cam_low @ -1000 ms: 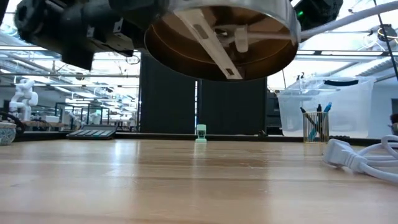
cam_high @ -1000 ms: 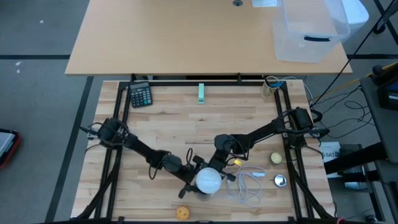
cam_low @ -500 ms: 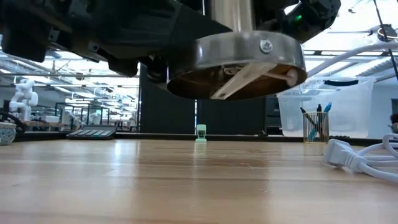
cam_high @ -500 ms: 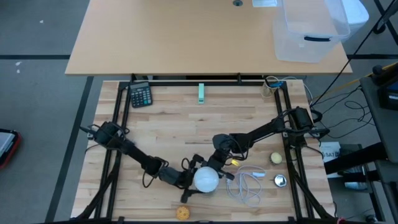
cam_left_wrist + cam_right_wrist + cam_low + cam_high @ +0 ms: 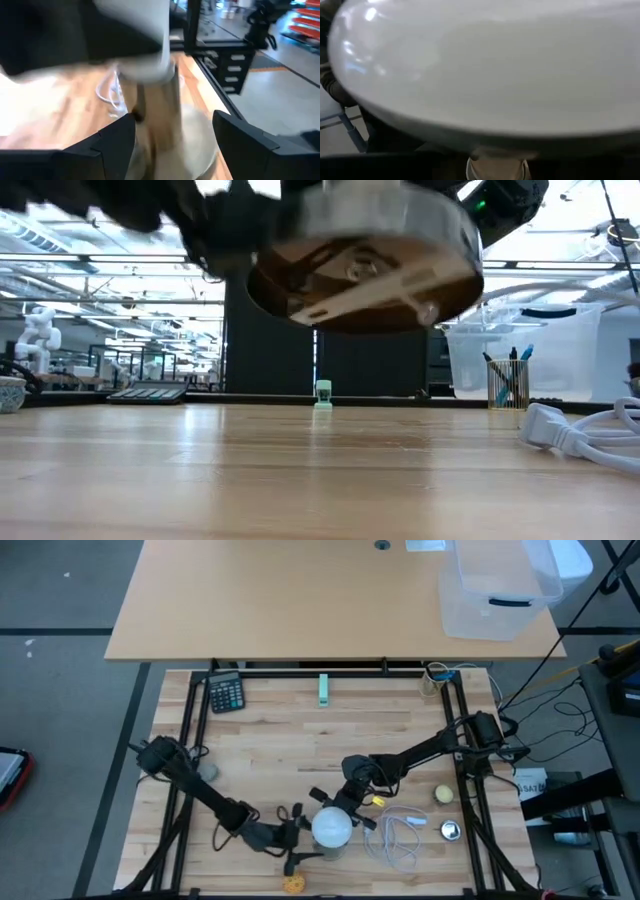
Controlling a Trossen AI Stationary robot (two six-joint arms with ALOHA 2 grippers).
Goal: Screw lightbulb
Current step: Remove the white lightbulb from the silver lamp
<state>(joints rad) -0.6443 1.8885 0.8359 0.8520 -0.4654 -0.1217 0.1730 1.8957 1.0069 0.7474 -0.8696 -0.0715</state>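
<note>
The right gripper (image 5: pixel 335 812) holds the lightbulb (image 5: pixel 334 829) above the counter (image 5: pixel 280 740); the left gripper (image 5: pixel 296 840), fingers wide, flanks the lamp base (image 5: pixel 365 255). Regrip squarely, keeping threads aligned.

Even, bright overhead light; the left wrist view smears with motion blur, the right wrist view is unfocused.

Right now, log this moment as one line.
stage: screwing | right gripper: on lightbulb | left gripper: open beside lamp base | base: off table
</note>
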